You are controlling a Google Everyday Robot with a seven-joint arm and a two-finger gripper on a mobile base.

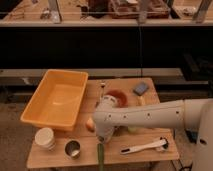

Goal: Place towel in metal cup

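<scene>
The metal cup point(73, 148) stands upright near the table's front left, beside a white cup point(45, 138). My white arm reaches in from the right. My gripper point(101, 141) points down over the table's front edge, a short way right of the metal cup. It is partly open, closing on a narrow green towel point(100, 157), which stretches from it to the front edge. The towel is beside the cup, not over it.
A large yellow bin point(55, 97) fills the table's left side. A red bowl point(118, 95), a blue sponge point(141, 88) and a utensil point(102, 87) lie at the back. A white brush point(145, 146) lies front right. An orange object point(90, 124) sits by my wrist.
</scene>
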